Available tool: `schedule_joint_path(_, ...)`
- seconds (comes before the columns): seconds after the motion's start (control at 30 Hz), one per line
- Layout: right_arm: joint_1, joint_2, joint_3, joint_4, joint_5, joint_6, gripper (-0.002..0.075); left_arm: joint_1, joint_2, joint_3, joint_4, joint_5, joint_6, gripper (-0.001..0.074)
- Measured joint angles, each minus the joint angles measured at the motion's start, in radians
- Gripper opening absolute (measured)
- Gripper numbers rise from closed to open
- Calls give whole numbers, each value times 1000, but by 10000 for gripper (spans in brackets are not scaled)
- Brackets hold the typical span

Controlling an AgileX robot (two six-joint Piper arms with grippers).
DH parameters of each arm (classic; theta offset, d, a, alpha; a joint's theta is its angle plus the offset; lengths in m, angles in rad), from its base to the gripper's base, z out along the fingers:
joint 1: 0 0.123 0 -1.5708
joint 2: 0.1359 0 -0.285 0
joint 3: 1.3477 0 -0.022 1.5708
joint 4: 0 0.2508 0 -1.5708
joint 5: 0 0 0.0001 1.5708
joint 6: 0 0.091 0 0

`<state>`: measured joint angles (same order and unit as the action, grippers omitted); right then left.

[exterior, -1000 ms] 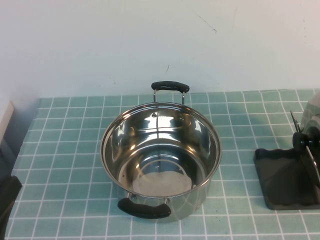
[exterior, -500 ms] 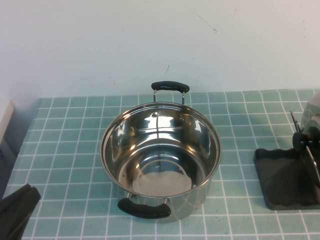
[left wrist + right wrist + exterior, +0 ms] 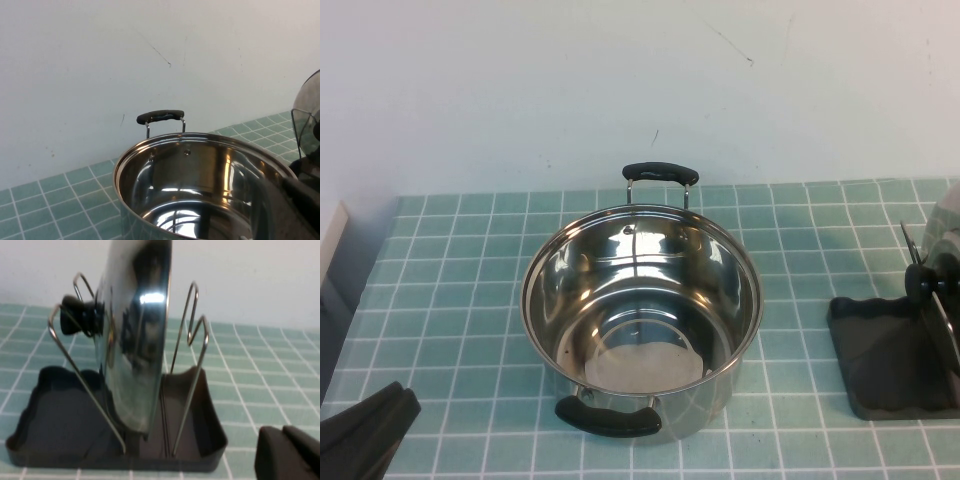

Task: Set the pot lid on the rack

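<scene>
The shiny pot lid (image 3: pixel 944 232) stands on edge between the wire bars of the dark rack (image 3: pixel 880 352) at the table's right edge, its black knob facing left. In the right wrist view the lid (image 3: pixel 137 340) stands upright in the rack (image 3: pixel 60 405). My right gripper (image 3: pixel 287 455) is shut and empty, above the tiles beside the rack and apart from it; it is out of the high view. My left gripper (image 3: pixel 365 435) is shut and empty at the front left corner, left of the pot. The lid's edge also shows in the left wrist view (image 3: pixel 306 115).
A deep steel pot (image 3: pixel 640 300) with two black handles stands open and empty in the middle of the green tiled table (image 3: pixel 450 300). It fills the left wrist view (image 3: pixel 200 180), close to the left gripper (image 3: pixel 300 200). A white wall runs behind.
My left gripper has moved to the right, further into view at the front left corner. The pot, lid and rack have not moved.
</scene>
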<state>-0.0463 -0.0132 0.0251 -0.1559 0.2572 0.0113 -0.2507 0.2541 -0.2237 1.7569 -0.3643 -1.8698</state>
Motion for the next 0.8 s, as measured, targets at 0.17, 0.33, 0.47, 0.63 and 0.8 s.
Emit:
schedule_joint_path(0.17,0,0,0,-5,82,103,-1,0,0,0,1,-10,0,-1)
schedule_joint_path(0.33,0,0,0,-15,86,144,-1,0,0,2,4,-32,0,-1)
schedule_joint_path(0.47,0,0,0,-20,89,75,-1,0,0,2,6,-38,0,-1)
schedule_joint_path(0.63,0,0,0,-21,89,52,-1,0,0,2,8,-41,0,-1)
schedule_joint_path(0.8,0,0,0,-22,91,50,-1,0,0,2,8,-41,0,-1)
